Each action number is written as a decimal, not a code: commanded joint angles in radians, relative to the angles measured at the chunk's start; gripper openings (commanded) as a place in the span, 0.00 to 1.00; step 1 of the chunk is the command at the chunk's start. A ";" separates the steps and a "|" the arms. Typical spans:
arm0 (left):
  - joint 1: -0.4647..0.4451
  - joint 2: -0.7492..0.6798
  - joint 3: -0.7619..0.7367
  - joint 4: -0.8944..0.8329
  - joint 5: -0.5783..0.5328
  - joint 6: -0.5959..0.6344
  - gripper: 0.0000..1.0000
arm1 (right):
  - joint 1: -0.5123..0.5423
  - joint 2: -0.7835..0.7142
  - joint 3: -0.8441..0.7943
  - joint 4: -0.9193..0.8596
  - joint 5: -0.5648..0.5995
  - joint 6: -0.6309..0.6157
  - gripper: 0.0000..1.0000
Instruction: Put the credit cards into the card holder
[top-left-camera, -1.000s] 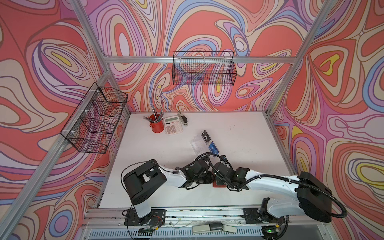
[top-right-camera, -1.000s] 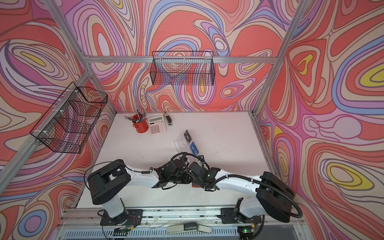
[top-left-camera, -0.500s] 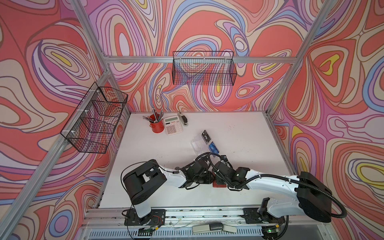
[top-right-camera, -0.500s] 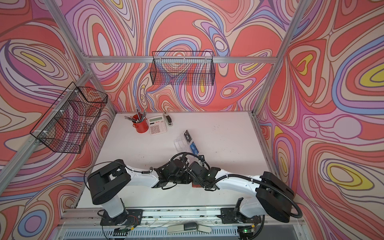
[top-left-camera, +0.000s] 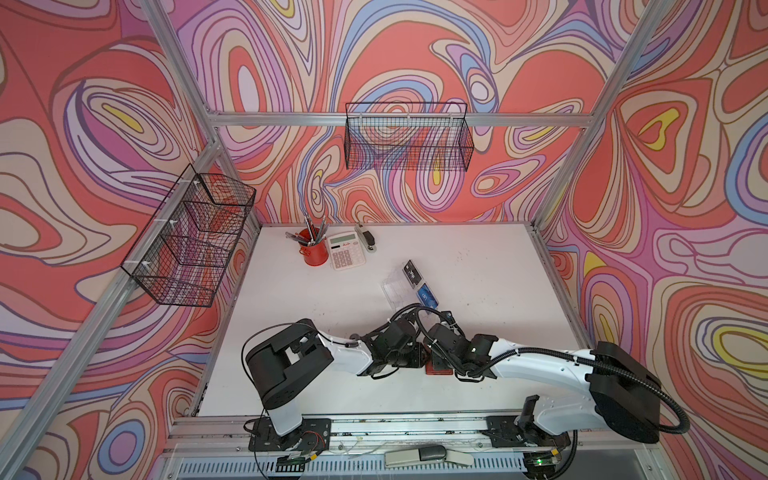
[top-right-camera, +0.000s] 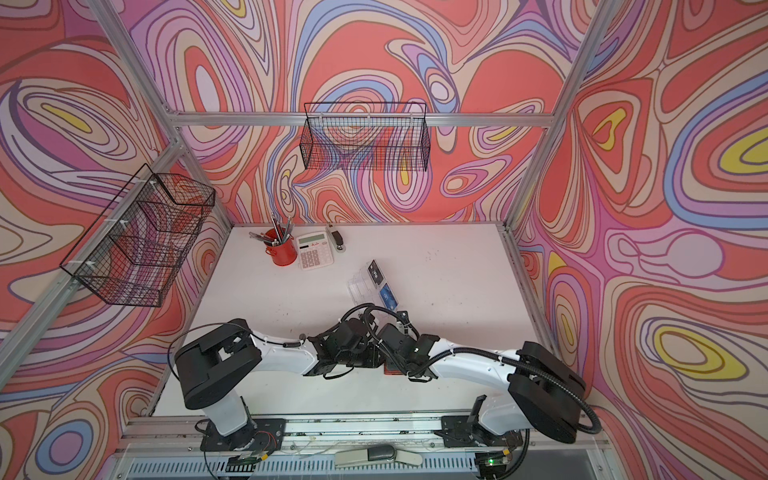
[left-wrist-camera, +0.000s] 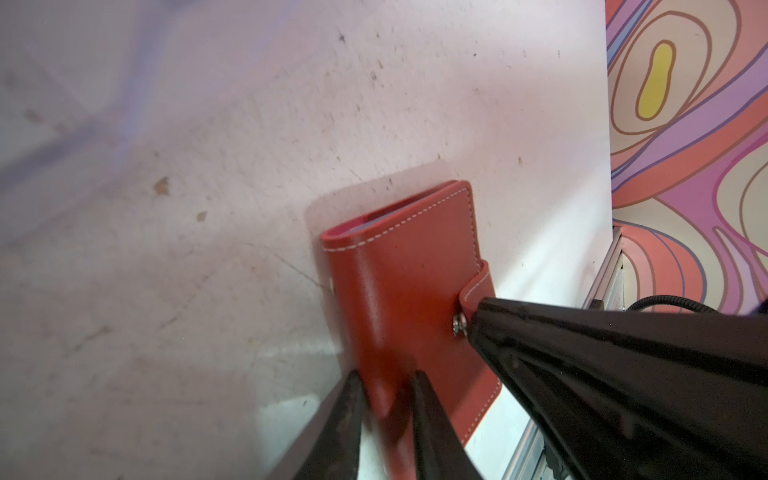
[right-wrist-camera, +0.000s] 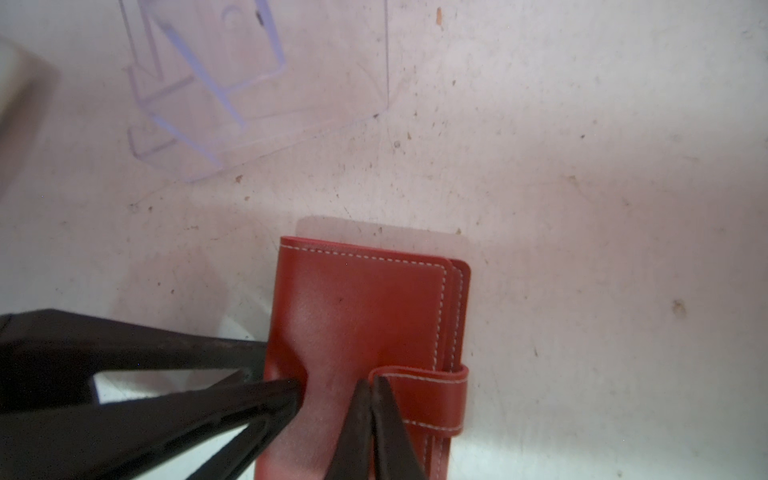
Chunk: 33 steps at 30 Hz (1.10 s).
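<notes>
Card holder: The red card holder (right-wrist-camera: 361, 307) lies flat and closed on the white table (top-left-camera: 478, 266), near the front edge, where the two arms meet.
Strap: The strap (right-wrist-camera: 432, 399) folds over the card holder's open side. A small metal snap (left-wrist-camera: 457, 328) peeks out by its end.
Left end effector: The left end effector (left-wrist-camera: 386, 376) pinches the folded back edge of the card holder between its two fingers. The red cover dents a little there.
Right end effector: The right end effector (right-wrist-camera: 371, 384) has its fingers squeezed tight together, with the tips touching the end of the strap. It is not clear if the strap is caught between them.
Credit cards: A black card (top-left-camera: 411, 274) with white letters and a blue card (top-left-camera: 427, 295) stand in the clear stand (top-left-camera: 392, 289), farther back, apart from the card holder.
Back of the table: A red cup (top-left-camera: 314, 255) of pens, a calculator (top-left-camera: 346, 250) and a stapler (top-left-camera: 365, 239) sit side by side.
</notes>
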 joint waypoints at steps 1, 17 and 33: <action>0.005 -0.009 -0.024 -0.081 -0.013 -0.002 0.25 | -0.001 0.028 -0.004 0.003 -0.019 -0.003 0.00; 0.005 -0.009 -0.027 -0.078 -0.014 -0.002 0.25 | -0.002 0.039 -0.052 0.024 -0.037 0.021 0.00; 0.005 -0.015 -0.040 -0.075 -0.029 -0.006 0.24 | 0.019 -0.042 -0.410 0.343 -0.085 0.220 0.00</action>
